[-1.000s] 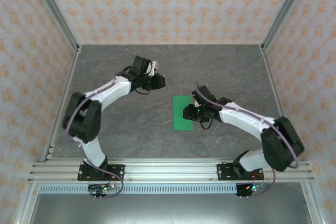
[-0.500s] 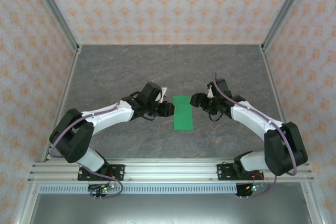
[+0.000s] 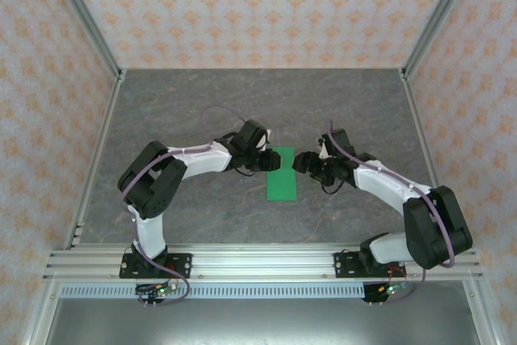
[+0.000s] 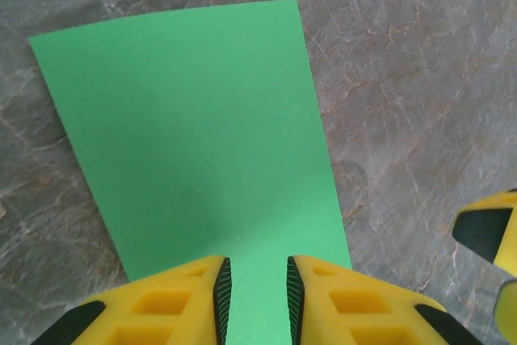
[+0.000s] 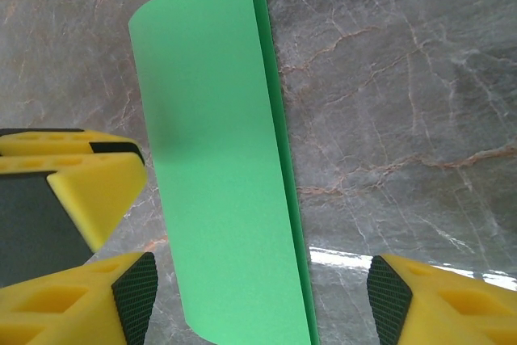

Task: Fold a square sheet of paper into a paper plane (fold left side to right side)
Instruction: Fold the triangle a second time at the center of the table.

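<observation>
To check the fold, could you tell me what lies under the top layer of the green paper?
A second green layer peeks out along one long edge of the top layer, on the grey table. Anything between the layers is covered.

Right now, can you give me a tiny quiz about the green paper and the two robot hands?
1. True or false: the left gripper sits at an edge of the green sheet.
2. Which has its fingers farther apart? A) left gripper B) right gripper
3. Fill in: the green sheet is folded over, so it lies in ___ layers.

Key: 1 true; 2 B; 3 two.
</observation>
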`<act>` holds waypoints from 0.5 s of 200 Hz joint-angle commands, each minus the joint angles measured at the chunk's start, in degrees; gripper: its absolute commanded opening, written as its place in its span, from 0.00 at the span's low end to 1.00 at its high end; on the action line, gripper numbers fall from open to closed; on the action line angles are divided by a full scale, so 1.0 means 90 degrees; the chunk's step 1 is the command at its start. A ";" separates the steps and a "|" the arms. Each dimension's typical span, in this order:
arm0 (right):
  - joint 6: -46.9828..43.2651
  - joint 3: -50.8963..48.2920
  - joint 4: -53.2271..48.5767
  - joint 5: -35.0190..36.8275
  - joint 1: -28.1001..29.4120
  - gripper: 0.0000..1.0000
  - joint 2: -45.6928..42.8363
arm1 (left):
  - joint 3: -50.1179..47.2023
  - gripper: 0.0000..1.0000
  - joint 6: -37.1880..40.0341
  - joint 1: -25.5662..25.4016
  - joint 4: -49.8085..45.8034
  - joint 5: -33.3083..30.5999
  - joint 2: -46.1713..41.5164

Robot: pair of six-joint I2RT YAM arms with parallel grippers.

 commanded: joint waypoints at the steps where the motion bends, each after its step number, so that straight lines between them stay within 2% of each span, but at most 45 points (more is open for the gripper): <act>1: 0.0038 -0.0035 0.0169 -0.0043 -0.0021 0.72 0.0044 | 0.0152 0.27 0.0030 -0.0003 -0.0102 -0.0052 0.0103; 35: 0.0045 0.0032 0.0239 -0.0208 -0.0022 0.75 0.0164 | -0.0029 0.25 0.0030 -0.0006 -0.0173 -0.0272 0.0260; 100: 0.0047 0.0319 0.0555 -0.0869 -0.0028 0.73 0.0880 | -0.0404 0.24 -0.0027 -0.0001 0.0063 -0.0307 -0.0071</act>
